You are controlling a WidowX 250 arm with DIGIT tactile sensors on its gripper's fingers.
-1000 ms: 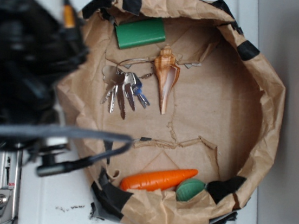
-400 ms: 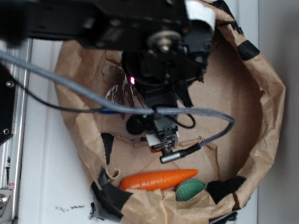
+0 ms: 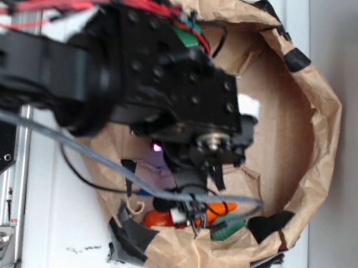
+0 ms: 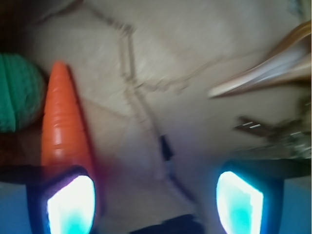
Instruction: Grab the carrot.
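Note:
The orange carrot (image 4: pixel 61 122) lies on the brown paper at the left of the wrist view, its tip pointing away. Its thick end runs behind my left fingertip (image 4: pixel 70 204), so it sits off to the left, not between the jaws. My gripper (image 4: pixel 155 204) is open and empty, with bare paper between the fingers. In the exterior view the gripper (image 3: pixel 190 215) hangs over the middle of the carrot (image 3: pixel 155 219), which shows on both sides of it near the bag's front rim.
A green ribbed ball (image 3: pixel 229 228) lies against the carrot's tip, also at the wrist view's left edge (image 4: pixel 17 92). A seashell (image 4: pixel 263 68) and keys (image 4: pixel 282 134) lie to the right. The crumpled paper bag wall (image 3: pixel 317 125) rings everything. The arm hides the bag's left half.
The arm has swung from outside the bag's left side, across the keys and shell, down to the front of the bag over the carrot. The carrot and ball have not moved.

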